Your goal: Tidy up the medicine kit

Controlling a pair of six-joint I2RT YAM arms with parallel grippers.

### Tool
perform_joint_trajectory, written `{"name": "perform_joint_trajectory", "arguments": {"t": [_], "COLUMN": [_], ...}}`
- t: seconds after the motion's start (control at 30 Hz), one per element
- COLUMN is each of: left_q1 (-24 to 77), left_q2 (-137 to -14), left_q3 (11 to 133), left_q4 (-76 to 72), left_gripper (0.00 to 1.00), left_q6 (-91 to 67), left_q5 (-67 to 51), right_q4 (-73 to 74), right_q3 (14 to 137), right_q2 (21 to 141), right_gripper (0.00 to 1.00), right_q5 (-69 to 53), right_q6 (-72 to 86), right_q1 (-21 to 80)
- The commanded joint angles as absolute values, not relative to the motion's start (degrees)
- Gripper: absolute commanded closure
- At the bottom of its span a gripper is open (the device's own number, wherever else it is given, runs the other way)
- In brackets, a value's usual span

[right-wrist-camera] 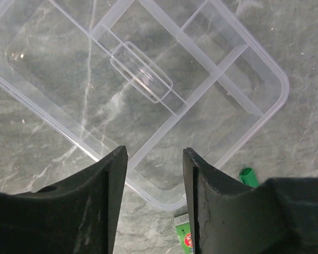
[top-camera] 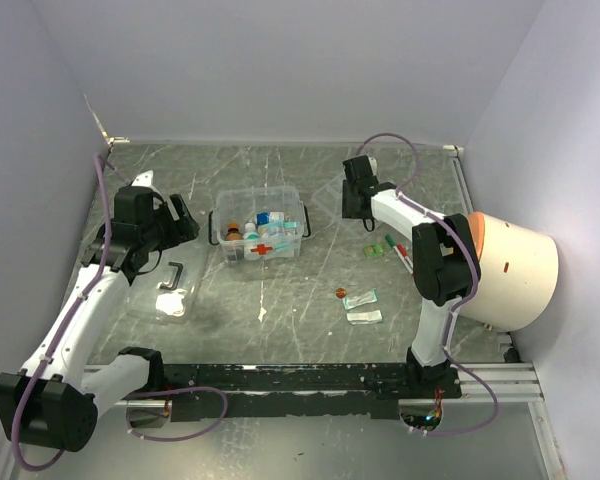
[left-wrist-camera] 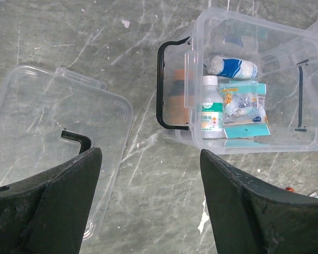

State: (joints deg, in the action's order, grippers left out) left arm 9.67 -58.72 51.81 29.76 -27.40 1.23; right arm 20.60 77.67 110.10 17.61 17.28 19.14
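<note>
Grey marbled tabletop [top-camera: 300, 335]: at left a clear lid [top-camera: 172, 290] lies near the left gripper [top-camera: 170, 225], its fingers spread wide and empty. The medicine kit [top-camera: 260, 235] sits mid-table, uncovered, bottles inside. The right gripper [right-wrist-camera: 155, 153], jaws apart and holding nothing, hovers over a compartmented tray [right-wrist-camera: 148, 79].

The left arm [top-camera: 75, 320] and the right arm [top-camera: 432, 335] are built alike: slim white links joined by bulky black joint housings. A purple cable [top-camera: 101, 195] runs along each arm and hangs in loose loops. The left gripper [left-wrist-camera: 149, 159] has two matte black, wedge-shaped fingers [left-wrist-camera: 53, 206], scuffed and dusty, with a small round hole in one. The right gripper [right-wrist-camera: 155, 153] looks the same.
</note>
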Motion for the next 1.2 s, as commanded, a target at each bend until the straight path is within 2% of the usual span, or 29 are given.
{"name": "perform_joint_trajectory", "arguments": {"t": [0.0, 0.2, 0.57, 0.83, 1.17], "left_q1": [10.42, 10.71, 10.81, 10.81, 10.81], "left_q2": [-57.53, -57.22, -56.73, -56.63, -56.56], "left_q3": [51.42, 51.33, 51.35, 51.33, 51.34], "left_q4": [27.24, 27.40, 27.72, 27.77, 27.75], "left_gripper": [0.14, 0.14, 0.14, 0.14, 0.14], "left_q6": [-26.56, -26.63, -26.57, -26.56, -26.54], "left_q5": [0.83, 1.04, 1.96, 2.15, 2.25], "right_q4": [22.12, 21.37, 13.55, 12.66, 9.93], "right_q3": [76.91, 75.16, 69.59, 67.13, 60.21], "right_q2": [110.61, 110.31, 107.96, 105.93, 99.61], "right_gripper": [0.53, 0.46, 0.42, 0.43, 0.44], "right_q5": [15.58, 9.71, -4.01, -7.02, -3.99], "right_q6": [18.00, 22.43, 30.35, 34.08, 46.34], "right_q1": [18.82, 18.82, 19.62, 22.95, 28.73]}}
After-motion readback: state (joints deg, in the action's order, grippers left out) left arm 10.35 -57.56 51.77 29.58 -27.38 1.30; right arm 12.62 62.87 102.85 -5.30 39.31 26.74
